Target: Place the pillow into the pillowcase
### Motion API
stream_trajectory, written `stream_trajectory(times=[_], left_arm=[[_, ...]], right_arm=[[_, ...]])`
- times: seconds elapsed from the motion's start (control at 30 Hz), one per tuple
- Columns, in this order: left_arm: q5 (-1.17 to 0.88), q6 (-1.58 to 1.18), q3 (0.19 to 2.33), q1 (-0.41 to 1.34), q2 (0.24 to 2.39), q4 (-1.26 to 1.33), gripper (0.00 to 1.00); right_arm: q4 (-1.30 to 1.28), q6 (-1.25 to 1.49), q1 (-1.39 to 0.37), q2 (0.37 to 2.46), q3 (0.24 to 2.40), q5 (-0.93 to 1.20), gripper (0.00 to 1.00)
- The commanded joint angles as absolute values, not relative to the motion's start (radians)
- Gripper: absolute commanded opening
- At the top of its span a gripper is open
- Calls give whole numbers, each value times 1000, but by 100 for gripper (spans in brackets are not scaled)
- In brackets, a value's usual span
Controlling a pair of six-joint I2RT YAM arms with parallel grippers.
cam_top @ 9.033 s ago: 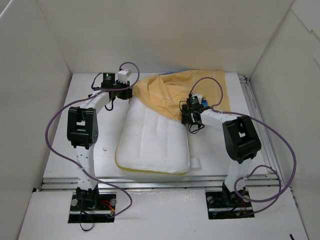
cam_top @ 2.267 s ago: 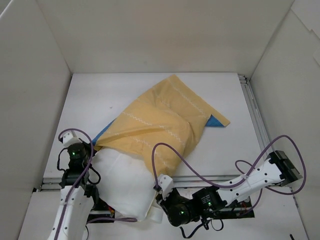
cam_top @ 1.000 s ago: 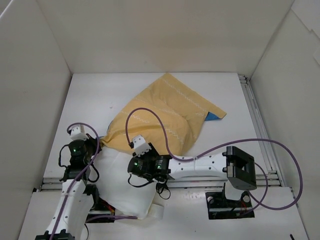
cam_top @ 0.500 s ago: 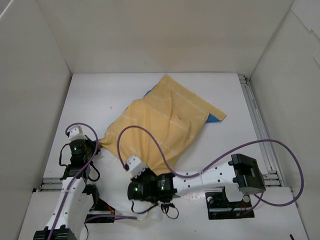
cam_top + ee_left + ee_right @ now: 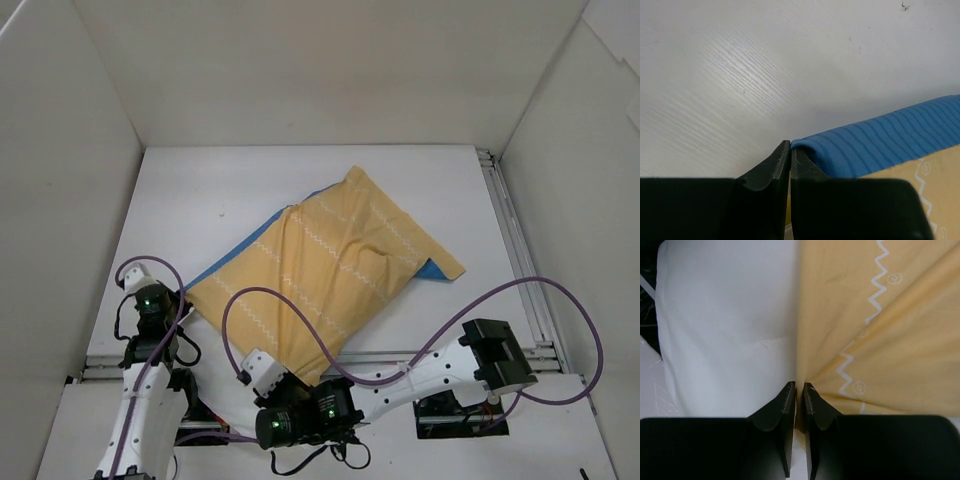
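The pillowcase [image 5: 330, 270] lies slantwise on the table, yellow-orange face up, bulging, with blue edges showing at its left and right. My left gripper [image 5: 178, 302] is shut on its near-left corner; in the left wrist view the blue fabric [image 5: 890, 140] is pinched at the tips of the left gripper [image 5: 790, 145]. My right gripper [image 5: 298, 388], at the near edge, is shut on the yellow hem [image 5: 890, 325]. The right wrist view shows the right gripper [image 5: 799, 386] with the white pillow [image 5: 720, 325] bare to its left. In the top view the pillow is partly hidden.
White walls enclose the table on three sides. A metal rail [image 5: 420, 352] runs along the near edge. A purple cable [image 5: 290, 305] loops over the front of the pillowcase, and another cable [image 5: 560, 300] arcs at the right.
My right arm drew back to the near edge and shut on the hem. The pillowcase slid forward and flattened, covering part of the white pillow seen earlier at the front. The left gripper stayed shut.
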State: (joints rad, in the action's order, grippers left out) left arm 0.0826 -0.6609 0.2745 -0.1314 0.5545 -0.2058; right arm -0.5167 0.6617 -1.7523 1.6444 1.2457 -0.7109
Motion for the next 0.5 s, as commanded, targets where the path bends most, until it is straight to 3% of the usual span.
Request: stream_trajectory(times=[0.0,0.03,0.13,0.27,0.47], left_arm=[[212,-713,334,-152,548,-219,0],[218,-715,333,-152,537,-225,0],[257,-753,337,-152,514,-284,0],[268,-769,331,-152,486,-307,0],[261,-770,325,-152,474,-305,0]], right_arm=[[-434,710,-1755,1615,1264,-649,11],[-436,747,-1718,1594,1237,-643,38],[-442,826,-1655,1499,1152,-600,81],[-454,894,-1660,1361,1037,-572,86],[-471,939,-1674,1325,917,-535,67]])
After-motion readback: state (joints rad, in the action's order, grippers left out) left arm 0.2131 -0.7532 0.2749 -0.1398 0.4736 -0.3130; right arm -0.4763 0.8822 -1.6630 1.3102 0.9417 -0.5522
